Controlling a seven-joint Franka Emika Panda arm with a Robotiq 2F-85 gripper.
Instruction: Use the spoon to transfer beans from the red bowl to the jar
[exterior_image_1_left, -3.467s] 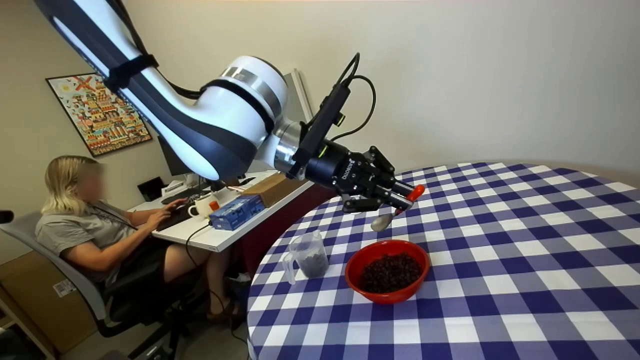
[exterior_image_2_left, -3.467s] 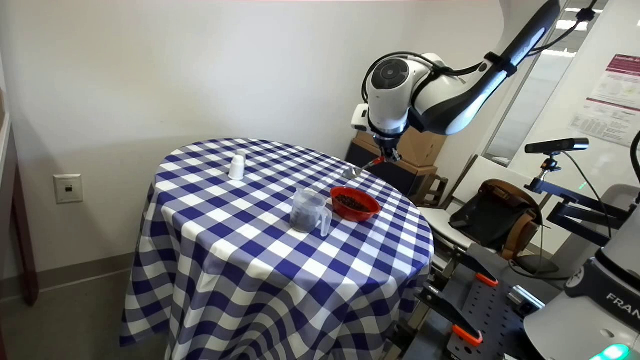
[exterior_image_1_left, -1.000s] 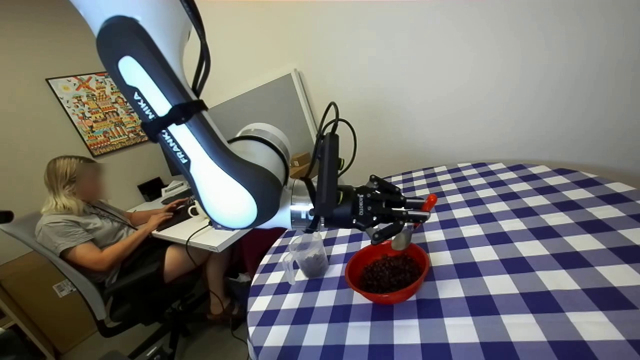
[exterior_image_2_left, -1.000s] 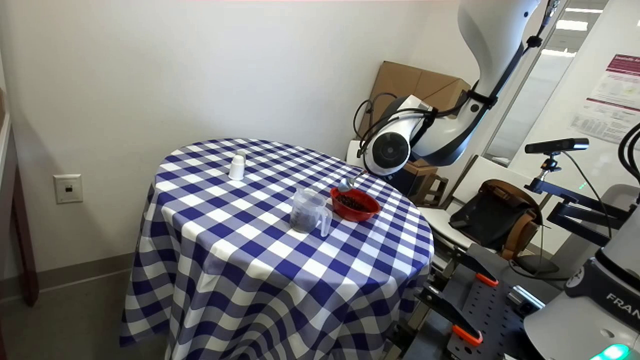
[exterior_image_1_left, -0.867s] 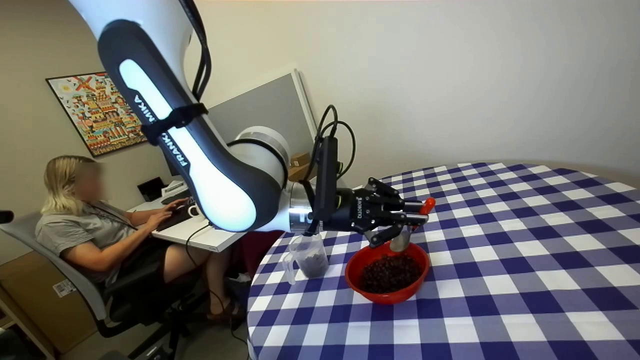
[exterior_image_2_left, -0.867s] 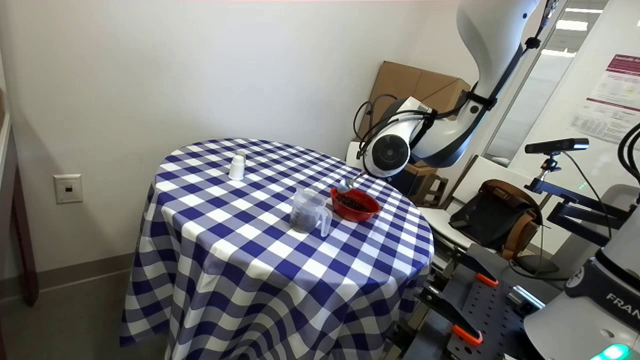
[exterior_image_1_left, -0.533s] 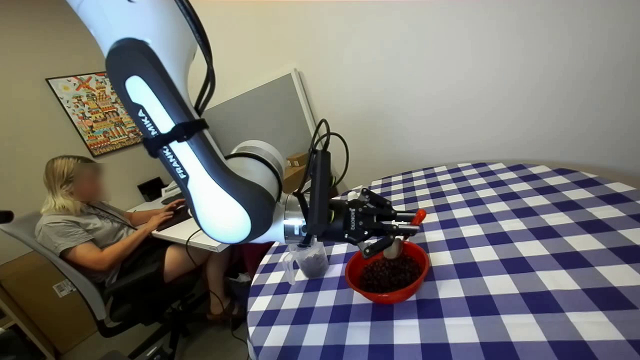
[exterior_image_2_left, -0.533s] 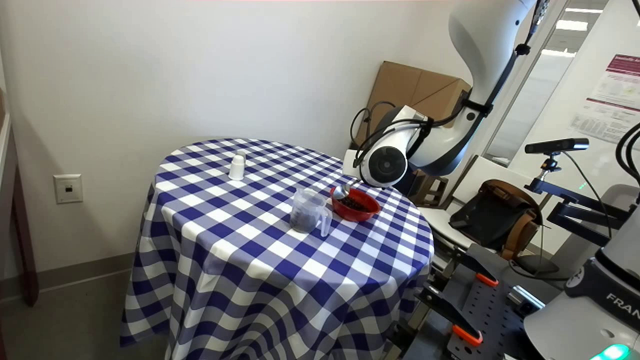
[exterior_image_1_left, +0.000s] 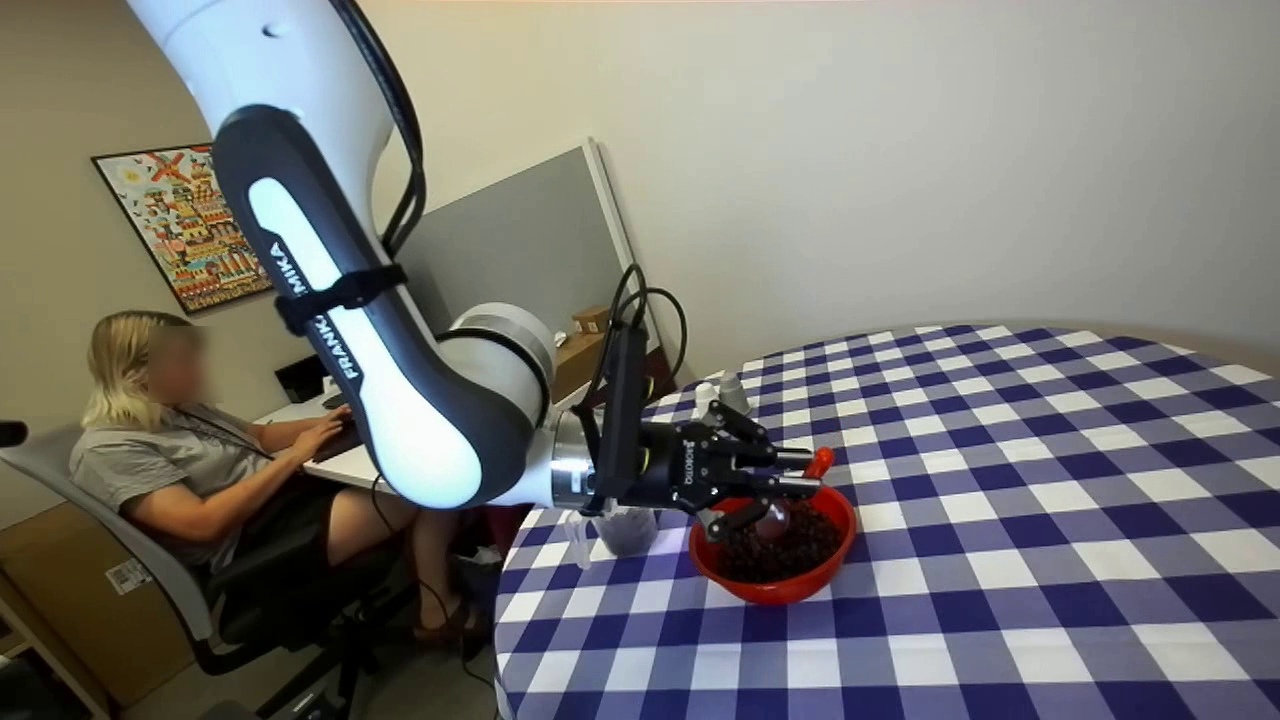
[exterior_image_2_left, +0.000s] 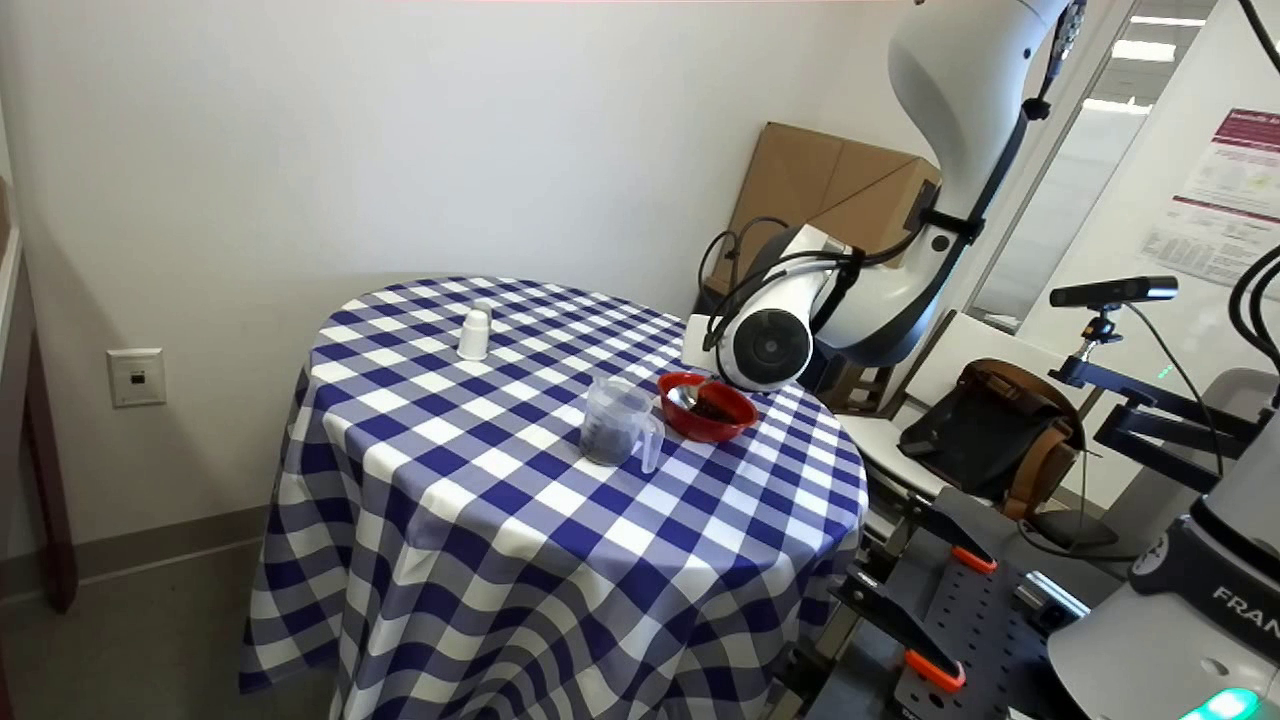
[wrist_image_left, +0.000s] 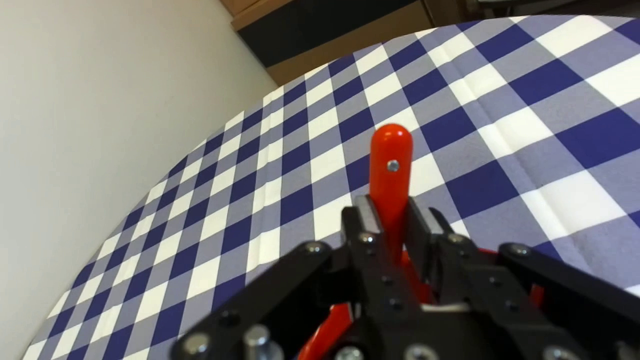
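My gripper (exterior_image_1_left: 798, 474) is shut on the red-orange handle of the spoon (exterior_image_1_left: 822, 462), which sticks up between the fingertips in the wrist view (wrist_image_left: 391, 165). The silver spoon head shows in both exterior views, down inside the red bowl (exterior_image_1_left: 775, 594) at the beans (exterior_image_1_left: 790, 556). I cannot tell if it holds beans. The bowl also shows in an exterior view (exterior_image_2_left: 705, 432), and partly behind the fingers in the wrist view (wrist_image_left: 327, 332). The clear jar (exterior_image_2_left: 612, 425), with a side handle and dark contents low inside, stands beside the bowl. My arm hides its top in an exterior view (exterior_image_1_left: 628, 534).
The round table (exterior_image_1_left: 1000, 600) has a blue and white checked cloth. Small white containers (exterior_image_2_left: 474, 337) stand farther off on it. A wall runs along one side. A person (exterior_image_1_left: 180, 430) sits at a desk. Cardboard boxes (exterior_image_2_left: 830, 190) stand behind the arm.
My gripper has come down with the spoon, and the spoon head has gone from above the bowl into it. The bowl has shifted very slightly. The jar has not moved.
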